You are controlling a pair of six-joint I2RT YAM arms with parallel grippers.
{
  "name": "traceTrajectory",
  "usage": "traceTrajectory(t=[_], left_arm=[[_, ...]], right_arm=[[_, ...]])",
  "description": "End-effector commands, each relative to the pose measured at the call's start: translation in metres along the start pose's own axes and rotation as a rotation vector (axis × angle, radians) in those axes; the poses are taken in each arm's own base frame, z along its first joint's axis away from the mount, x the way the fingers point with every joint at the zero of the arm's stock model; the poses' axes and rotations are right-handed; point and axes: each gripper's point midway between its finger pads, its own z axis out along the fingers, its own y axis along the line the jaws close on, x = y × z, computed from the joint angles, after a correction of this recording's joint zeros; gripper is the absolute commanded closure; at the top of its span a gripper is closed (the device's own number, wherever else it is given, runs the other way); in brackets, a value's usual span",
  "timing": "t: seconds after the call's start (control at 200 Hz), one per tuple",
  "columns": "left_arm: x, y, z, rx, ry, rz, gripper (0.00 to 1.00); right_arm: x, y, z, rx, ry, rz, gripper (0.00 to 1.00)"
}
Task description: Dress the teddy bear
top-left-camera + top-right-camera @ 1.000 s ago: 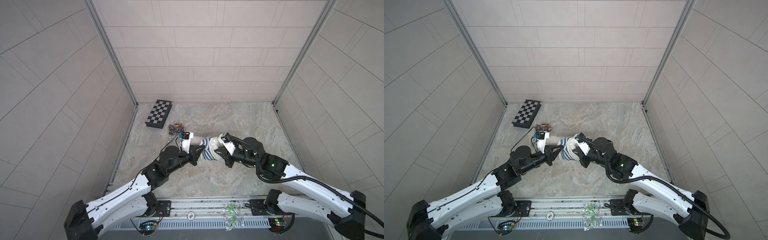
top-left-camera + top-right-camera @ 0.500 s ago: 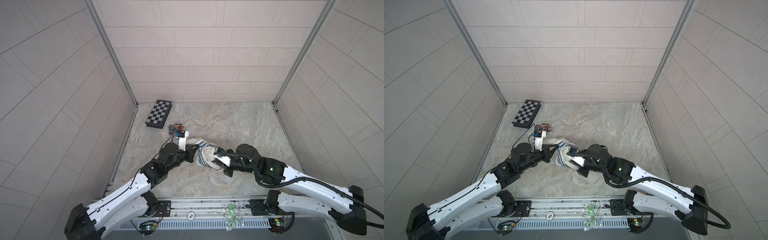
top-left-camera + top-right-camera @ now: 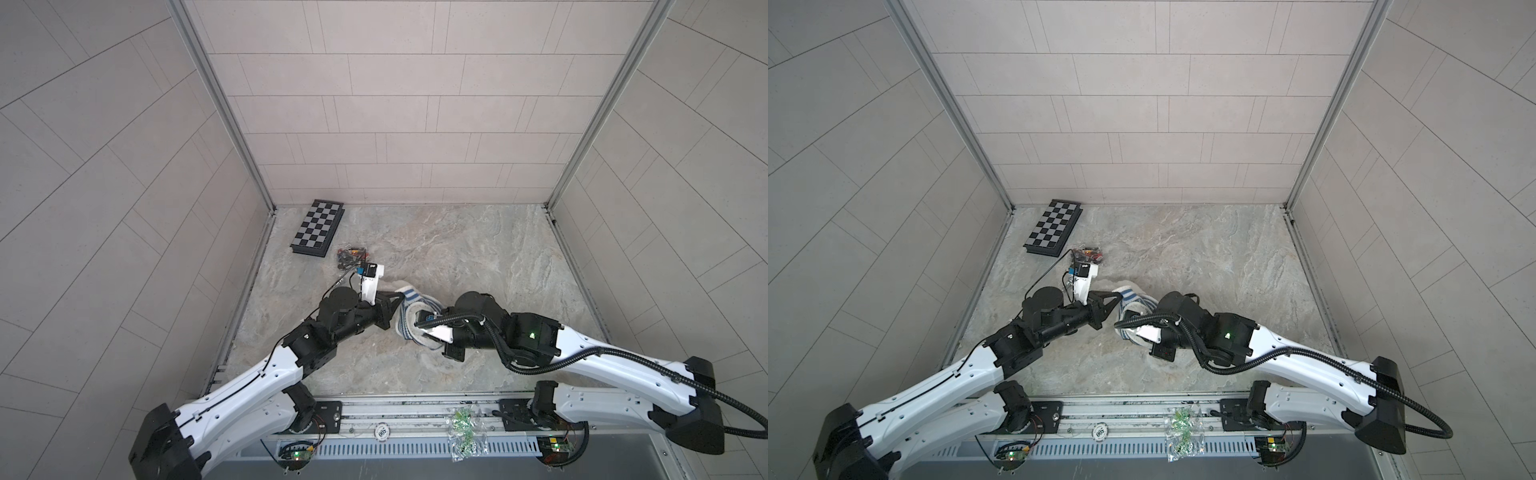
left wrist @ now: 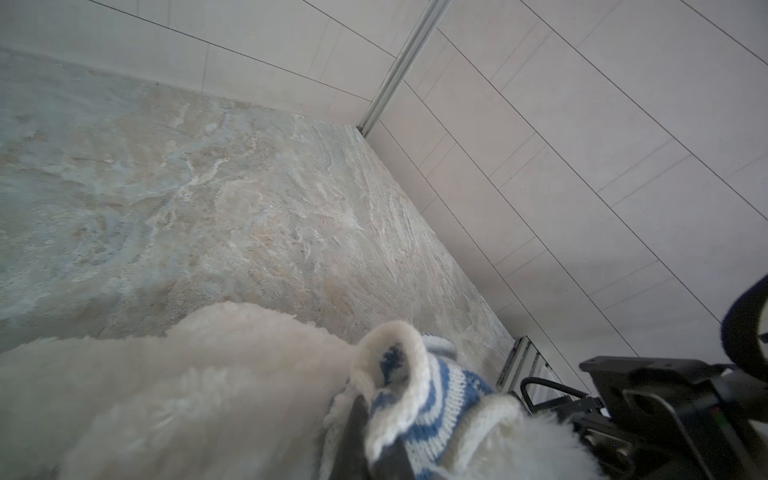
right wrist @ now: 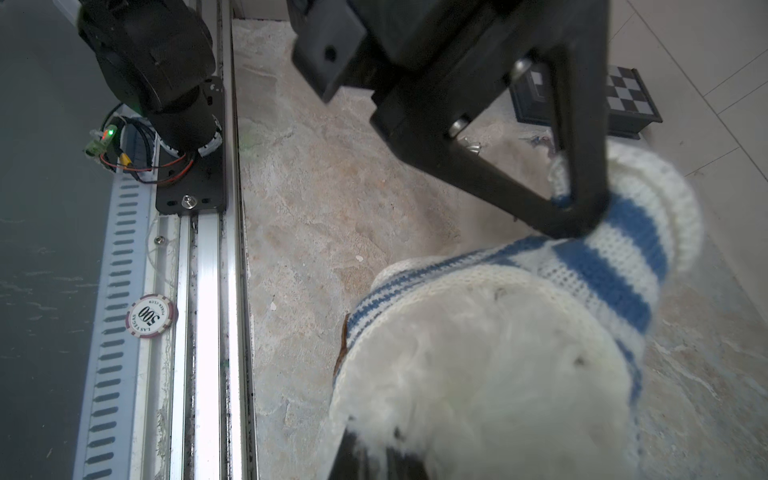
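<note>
The teddy bear (image 5: 478, 374) is fluffy white and lies mid-table between my two arms. A blue-and-white striped knit shirt (image 5: 602, 270) sits round its head end. In both top views my left gripper (image 3: 398, 296) (image 3: 1118, 296) is shut on the shirt (image 3: 411, 296) at its far side. In the left wrist view the left gripper (image 4: 372, 432) pinches the shirt's white edge (image 4: 399, 374) next to the fur (image 4: 187, 374). My right gripper (image 5: 376, 457) is shut where the shirt's near rim meets the fur. Its own wrist hides it in both top views.
A folded chessboard (image 3: 318, 228) (image 3: 1054, 228) lies at the back left, with a small heap of coloured bits (image 3: 351, 257) beside it. A poker chip (image 5: 151, 316) and a clear bag of green pieces (image 3: 461, 428) rest on the front rail. Walls enclose three sides.
My right gripper has rolled over and pulled toward the front and slightly left, dragging the shirt and bear with it. The left gripper has stayed almost in place, still pinching the shirt.
</note>
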Motion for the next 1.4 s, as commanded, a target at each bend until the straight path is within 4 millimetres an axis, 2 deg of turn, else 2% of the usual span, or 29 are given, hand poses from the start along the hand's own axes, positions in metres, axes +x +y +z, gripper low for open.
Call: traceTrajectory(t=[0.0,0.11,0.265,0.34,0.415,0.516,0.606,0.746,0.971,1.126,1.271,1.397], left_arm=[[-0.032,-0.022,-0.002,0.073,-0.112,0.039,1.0],[-0.023,-0.002,0.004,-0.022,-0.08,0.025,1.0],[0.002,0.046,0.013,-0.267,0.034,0.035,1.0],[0.011,0.056,0.017,-0.302,0.063,0.035,1.0],[0.014,0.054,0.019,-0.279,0.059,0.026,1.0],[0.008,0.046,0.014,-0.235,0.01,0.026,1.0],[-0.002,0.031,0.006,-0.162,-0.051,0.034,1.0],[-0.008,0.01,-0.005,-0.069,-0.101,0.049,0.85],[-0.009,0.006,-0.04,-0.019,-0.215,0.052,0.52],[0.002,0.002,-0.049,0.037,-0.229,0.037,0.44],[0.014,-0.013,-0.046,0.12,-0.214,0.037,0.39],[0.02,-0.025,-0.039,0.159,-0.202,0.048,0.36]], right_arm=[[0.008,0.017,-0.001,-0.067,0.058,-0.081,1.0],[0.004,0.02,-0.004,-0.063,0.047,-0.103,1.0],[-0.01,0.017,-0.019,-0.012,-0.031,-0.137,1.0],[-0.019,0.014,-0.03,0.028,-0.104,-0.144,1.0],[-0.024,0.008,-0.038,0.066,-0.149,-0.131,1.0],[-0.028,-0.004,-0.044,0.137,-0.166,-0.081,1.0],[-0.032,-0.029,-0.047,0.261,-0.177,0.038,1.0],[-0.042,-0.047,-0.052,0.303,-0.238,0.188,1.0],[-0.063,-0.053,-0.057,0.251,-0.353,0.361,1.0],[-0.072,-0.067,-0.062,0.275,-0.394,0.475,1.0],[-0.081,-0.087,-0.071,0.299,-0.439,0.592,1.0],[-0.086,-0.101,-0.066,0.284,-0.474,0.694,1.0]])
